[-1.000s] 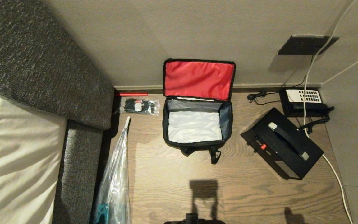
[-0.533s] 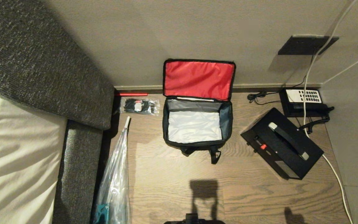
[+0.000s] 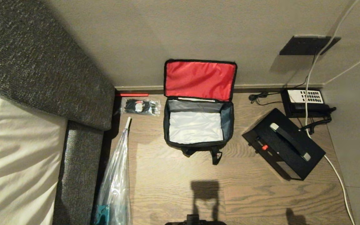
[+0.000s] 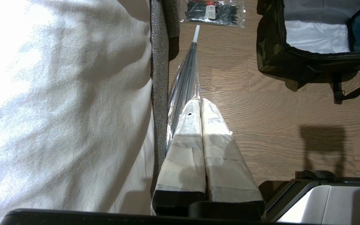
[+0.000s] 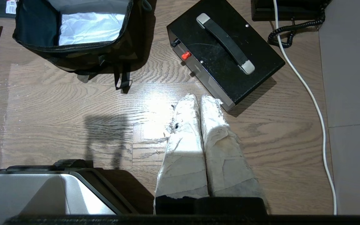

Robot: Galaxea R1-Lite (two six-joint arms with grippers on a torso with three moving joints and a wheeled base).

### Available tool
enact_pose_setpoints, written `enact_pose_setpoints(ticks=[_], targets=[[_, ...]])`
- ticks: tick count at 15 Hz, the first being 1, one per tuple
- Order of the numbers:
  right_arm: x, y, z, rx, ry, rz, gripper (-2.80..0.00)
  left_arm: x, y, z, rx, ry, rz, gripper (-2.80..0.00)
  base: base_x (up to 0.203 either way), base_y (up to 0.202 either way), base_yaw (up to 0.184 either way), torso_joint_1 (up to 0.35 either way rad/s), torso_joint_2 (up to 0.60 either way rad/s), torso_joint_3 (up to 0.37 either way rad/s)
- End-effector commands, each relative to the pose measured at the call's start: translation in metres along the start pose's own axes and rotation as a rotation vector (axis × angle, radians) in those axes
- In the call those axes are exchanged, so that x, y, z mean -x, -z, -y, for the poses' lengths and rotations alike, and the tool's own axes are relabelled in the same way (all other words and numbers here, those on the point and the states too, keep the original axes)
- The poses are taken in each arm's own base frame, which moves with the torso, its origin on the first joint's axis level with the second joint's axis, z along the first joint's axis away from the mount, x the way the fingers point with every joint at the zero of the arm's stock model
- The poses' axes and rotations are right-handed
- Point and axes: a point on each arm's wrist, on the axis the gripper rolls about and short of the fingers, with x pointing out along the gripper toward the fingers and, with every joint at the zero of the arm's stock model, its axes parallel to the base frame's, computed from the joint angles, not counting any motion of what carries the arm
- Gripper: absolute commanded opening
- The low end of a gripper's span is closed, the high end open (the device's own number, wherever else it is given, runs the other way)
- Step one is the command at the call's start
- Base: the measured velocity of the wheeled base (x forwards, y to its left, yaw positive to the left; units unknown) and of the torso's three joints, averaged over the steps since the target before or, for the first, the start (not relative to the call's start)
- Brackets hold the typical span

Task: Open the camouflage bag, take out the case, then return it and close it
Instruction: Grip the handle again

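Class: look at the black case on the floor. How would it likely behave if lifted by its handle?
The case looks boxy and hard-sided, so it should probably stay stiff. Its handle runs along the middle of the top, so it may hang fairly level. Its flat faces make rolling unlikely.

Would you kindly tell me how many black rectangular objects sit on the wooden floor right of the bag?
2: the flat black hard case, and the black desk telephone behind it by the wall.

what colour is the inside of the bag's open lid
Red, on the lid lining of the camouflage bag, clearest in the head view.
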Motion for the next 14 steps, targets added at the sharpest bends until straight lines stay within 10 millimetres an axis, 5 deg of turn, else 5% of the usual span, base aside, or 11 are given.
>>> enact_pose_setpoints(ticks=[1,14], targets=[[-0.0002,-0.0001,0.0000,0.000,0.000,-0.002,-2.80,0.0000,0.0005,0.0000,-0.001,0.000,0.000,-2.80,0.000,0.000,0.000,0.000,0.00,0.000],[-0.0002,-0.0001,0.0000,0.000,0.000,-0.002,-2.80,0.0000,0.0005,0.0000,-0.001,0.000,0.000,-2.80,0.000,0.000,0.000,0.000,0.00,0.000]])
